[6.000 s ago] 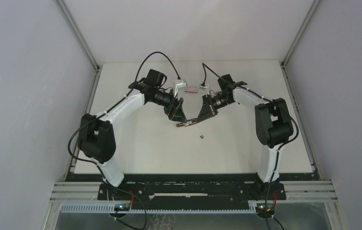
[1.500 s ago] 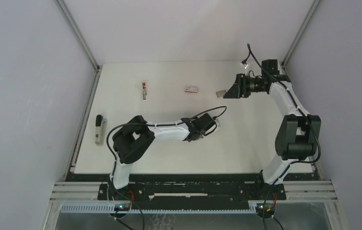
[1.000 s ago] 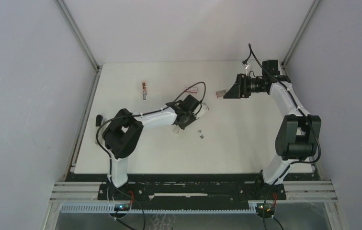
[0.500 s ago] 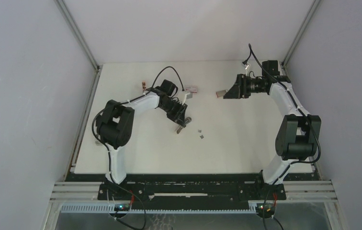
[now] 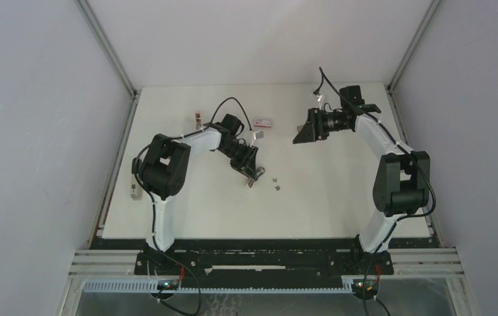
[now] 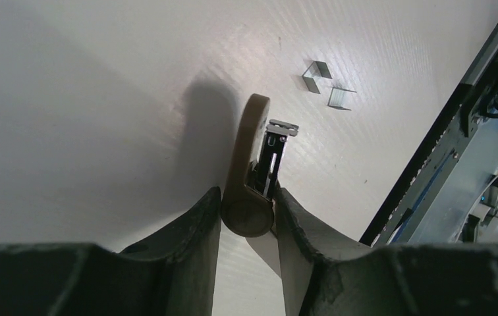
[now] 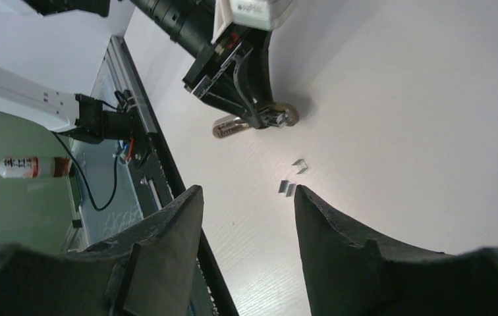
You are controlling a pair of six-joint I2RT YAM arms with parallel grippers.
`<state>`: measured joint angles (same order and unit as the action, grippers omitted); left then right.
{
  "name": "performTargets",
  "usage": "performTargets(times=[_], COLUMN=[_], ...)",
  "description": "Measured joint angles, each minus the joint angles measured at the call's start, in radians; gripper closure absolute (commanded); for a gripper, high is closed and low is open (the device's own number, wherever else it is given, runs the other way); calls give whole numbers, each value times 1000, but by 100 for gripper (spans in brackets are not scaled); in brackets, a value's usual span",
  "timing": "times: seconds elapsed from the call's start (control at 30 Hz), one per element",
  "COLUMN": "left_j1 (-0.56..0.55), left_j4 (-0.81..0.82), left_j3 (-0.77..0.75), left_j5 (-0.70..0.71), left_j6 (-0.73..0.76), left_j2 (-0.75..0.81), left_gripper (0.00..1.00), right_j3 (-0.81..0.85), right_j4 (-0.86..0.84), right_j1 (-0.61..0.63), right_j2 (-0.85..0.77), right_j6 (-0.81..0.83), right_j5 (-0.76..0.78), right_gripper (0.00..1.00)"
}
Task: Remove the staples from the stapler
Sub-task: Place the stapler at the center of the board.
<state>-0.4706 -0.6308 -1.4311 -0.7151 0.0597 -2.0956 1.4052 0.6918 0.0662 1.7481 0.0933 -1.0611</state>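
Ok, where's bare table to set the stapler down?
Bare: the near strip between the stapler and the table's near edge, and the stretch between the staples and the right arm. Crowded: right beside the staples, and the far edge by the red-and-white box.

The stapler [image 6: 240, 164] is olive-grey, the staples [image 6: 340, 99] silvery, the table [image 6: 88, 99] white (faintly ribbed).

From above, the stapler [image 5: 251, 180] is mostly hidden under the left gripper [image 5: 249, 170] — the staples [image 5: 276, 184] nearby mere specks, shapes unreadable.
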Motion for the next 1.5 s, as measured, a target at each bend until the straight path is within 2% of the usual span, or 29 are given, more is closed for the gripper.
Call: performTargets(times=[0.27, 0.4, 0.63, 0.83, 1.0, 1.1, 1.17, 1.2, 1.23, 1.5], left_j1=[31, 36, 43, 47, 48, 51, 53, 55, 57, 138], left_j4=[6, 9, 10, 8, 0, -9, -14, -15, -17, -42], left_j3=[0, 0, -6, -20, -19, -19, -19, -19, -19, -13], left_j5=[-6, -14, -26, 9, 123, 187, 225, 238, 258, 294], left_j6=[-27, -34, -34, -31, 6, 33, 53, 63, 78, 179], left_j2=[0, 0, 0, 12, 58, 90, 127, 145, 173, 370], left_gripper=[50, 48, 40, 21, 1, 0, 0, 0, 0, 0], right_j3=[0, 0, 0, 0, 0, 0, 0, 0, 0, -58], right_j4=[9, 10, 13, 16, 19, 25, 26, 27, 29, 19], right_j1=[80, 80, 82, 106, 127, 139, 148, 152, 156, 256], right_j2=[32, 33, 33, 33, 33, 33, 32, 32, 31, -66], right_j6=[26, 34, 42, 50, 74, 97, 122, 134, 148, 345], right_j5=[21, 26, 32, 45, 76, 97, 112, 119, 128, 224], right_gripper=[46, 46, 45, 43, 36, 28, 14, 3, 0, 0])
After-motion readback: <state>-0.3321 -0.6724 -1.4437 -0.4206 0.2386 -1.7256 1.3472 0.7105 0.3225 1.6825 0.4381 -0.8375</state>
